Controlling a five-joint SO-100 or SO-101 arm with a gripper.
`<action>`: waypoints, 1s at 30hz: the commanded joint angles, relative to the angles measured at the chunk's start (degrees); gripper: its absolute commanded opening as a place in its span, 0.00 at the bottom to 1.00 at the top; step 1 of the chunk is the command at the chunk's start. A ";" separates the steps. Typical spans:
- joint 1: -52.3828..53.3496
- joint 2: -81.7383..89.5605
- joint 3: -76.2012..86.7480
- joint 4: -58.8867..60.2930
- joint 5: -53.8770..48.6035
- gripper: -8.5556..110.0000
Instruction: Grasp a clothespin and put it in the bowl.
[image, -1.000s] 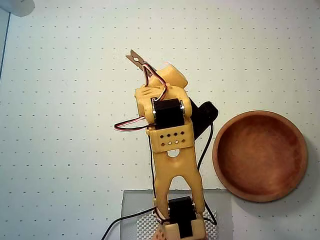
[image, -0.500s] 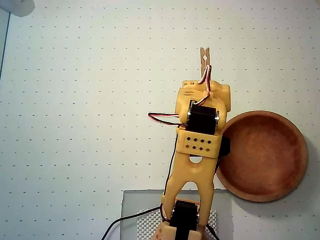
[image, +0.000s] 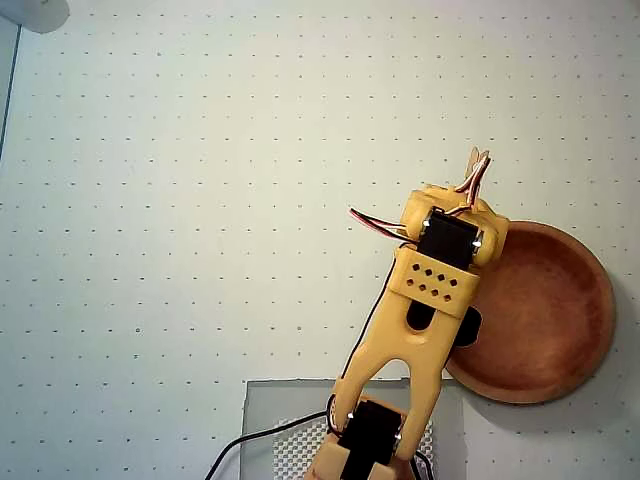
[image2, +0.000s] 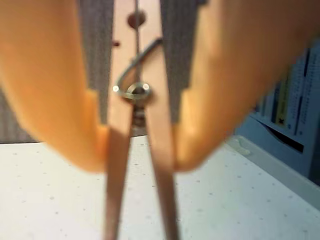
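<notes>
Transport step, by my reading: clothespin (image2: 136, 95) is gripped and off the table, not yet over the bowl (image: 560, 300).

Wrist view: gripper (image2: 137, 145) has both orange fingers (image2: 55, 100) pressed against the pin's two wooden bars, just below the metal spring. Jaws are nearly closed, with only the pin's width between them. The bars splay apart toward the bottom edge of the picture.

Overhead view: the tip of the clothespin (image: 477, 165) pokes out beyond the gripper, on the far side of the bowl's left rim, over the dotted white table (image: 200, 200). The arm (image: 420, 310) crosses the bowl's left edge.

Next move likely calls for a swing further right and nearer, until the pin sits above the bowl's hollow, then opening.

Hard to make out:
- fingers are hidden under the wrist in the overhead view
- height above the table is unclear
- the wrist view is blurred close up, the pin's ends are cut off, and the bowl is not visible there
</notes>
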 joint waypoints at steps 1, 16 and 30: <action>2.20 2.37 -0.97 -0.88 0.26 0.05; 7.38 -10.63 -0.62 -0.79 0.62 0.05; 7.47 -13.89 8.00 -1.05 0.00 0.05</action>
